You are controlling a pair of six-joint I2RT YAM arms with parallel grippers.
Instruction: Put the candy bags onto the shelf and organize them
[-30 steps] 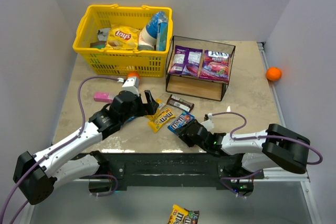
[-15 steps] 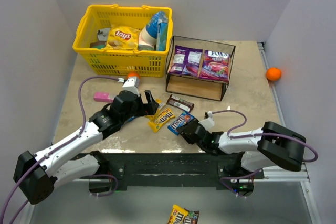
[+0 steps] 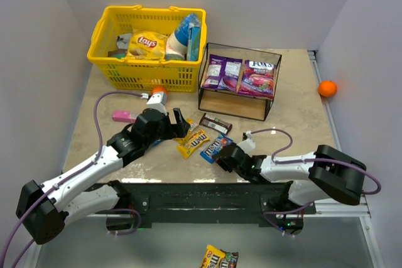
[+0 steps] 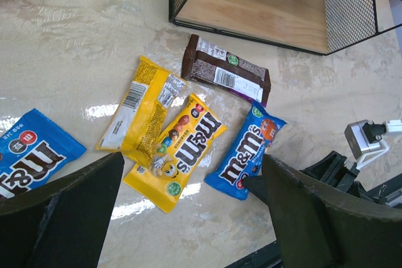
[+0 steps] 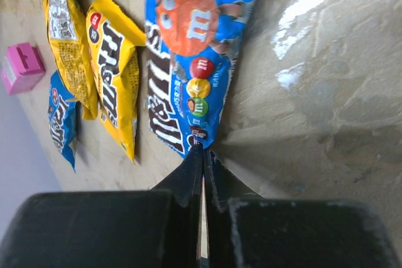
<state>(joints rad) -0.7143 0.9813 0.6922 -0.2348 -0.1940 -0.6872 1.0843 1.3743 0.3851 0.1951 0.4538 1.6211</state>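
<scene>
R gripper (image 5: 202, 150) clenched, tips on near edge of blue packet (image 5: 188, 48); can't tell if it's pinched. L gripper (image 4: 191, 161) spread wide above yellow packets (image 4: 182, 149). Shelf (image 3: 239, 101) at their 12 o'clock. Open tabletop (image 3: 295, 123) at 3 o'clock, to R edge.

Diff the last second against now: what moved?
The right gripper crept forward and left onto the blue packet; its fingers now pinch the packet's near end. The packet itself has not shifted. The left gripper, open, the other packets, the shelf and the basket stayed put.
</scene>
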